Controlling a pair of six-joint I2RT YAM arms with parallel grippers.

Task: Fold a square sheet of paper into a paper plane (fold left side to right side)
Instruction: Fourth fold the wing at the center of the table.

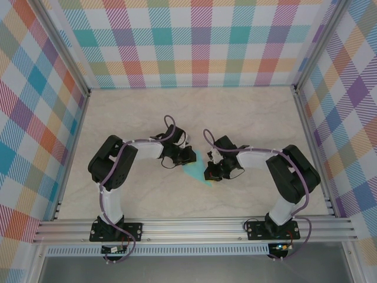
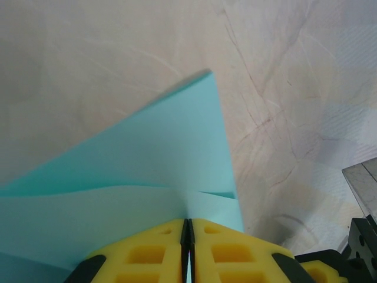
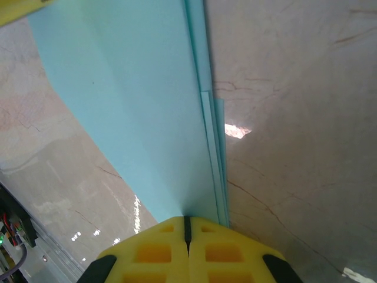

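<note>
Standing here and looking carefully, I can read no text, label, brand, number or sign in any of the views. If some small print exists somewhere, it is too small or too blurred for me to tell.
</note>
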